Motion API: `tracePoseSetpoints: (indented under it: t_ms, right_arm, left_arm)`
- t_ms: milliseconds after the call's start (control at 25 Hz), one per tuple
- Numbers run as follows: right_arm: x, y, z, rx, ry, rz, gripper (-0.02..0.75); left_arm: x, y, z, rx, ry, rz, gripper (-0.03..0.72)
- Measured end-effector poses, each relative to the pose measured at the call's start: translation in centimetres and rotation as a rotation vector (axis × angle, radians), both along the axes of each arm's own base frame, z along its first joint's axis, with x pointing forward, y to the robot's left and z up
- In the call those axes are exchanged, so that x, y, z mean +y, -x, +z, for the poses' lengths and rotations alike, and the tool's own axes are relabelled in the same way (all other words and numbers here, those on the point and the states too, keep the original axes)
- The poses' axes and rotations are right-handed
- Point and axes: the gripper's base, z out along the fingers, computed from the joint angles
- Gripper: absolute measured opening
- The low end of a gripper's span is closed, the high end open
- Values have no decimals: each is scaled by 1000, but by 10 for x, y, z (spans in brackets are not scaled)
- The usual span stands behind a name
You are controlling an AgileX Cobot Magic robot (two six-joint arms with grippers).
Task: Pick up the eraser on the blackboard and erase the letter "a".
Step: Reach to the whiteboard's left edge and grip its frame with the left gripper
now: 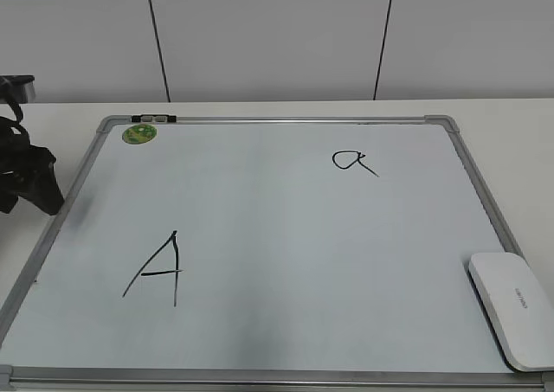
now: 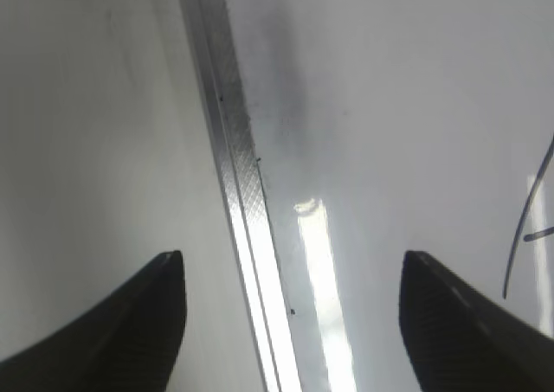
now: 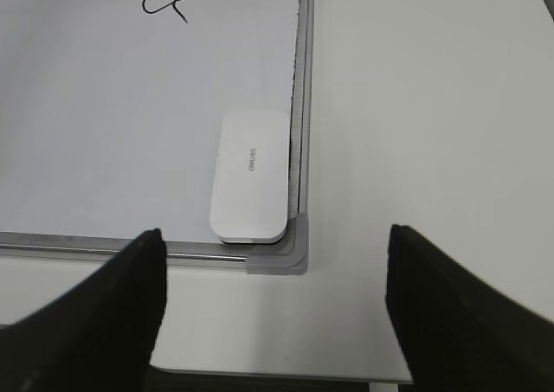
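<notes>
Nothing done yet: eraser [image 3: 251, 176] lies untouched in the board's [image 1: 277, 323] near right corner, against the frame, and the "a" [image 1: 353, 161] is intact, well up-board from it. Right end effector [image 3: 273, 297] hangs wide open and empty, well short of the eraser, off the board over the worktop [image 3: 433, 150]. Left end effector [image 2: 290, 314], also open and empty, straddles the left frame near the big "A" [image 1: 160, 271].

Probably a lab or office: bare white table [image 1: 511, 124], plain panelled wall [image 1: 277, 37] behind.
</notes>
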Motion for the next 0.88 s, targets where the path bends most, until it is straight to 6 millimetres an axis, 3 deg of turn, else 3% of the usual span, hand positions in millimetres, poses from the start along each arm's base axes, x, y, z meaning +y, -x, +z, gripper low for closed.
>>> tracePoseSetpoints:
  t_ms: [400, 680, 880]
  right_arm:
    - [0, 0, 0, 0, 0, 0, 586]
    - [0, 0, 0, 0, 0, 0, 587]
    - [0, 0, 0, 0, 0, 0, 587]
  left_arm:
    - [22, -36, -23, 22, 65, 54, 484]
    - [22, -47, -44, 55, 77, 27, 435]
    - [23, -52, -50, 58, 79, 26, 347]
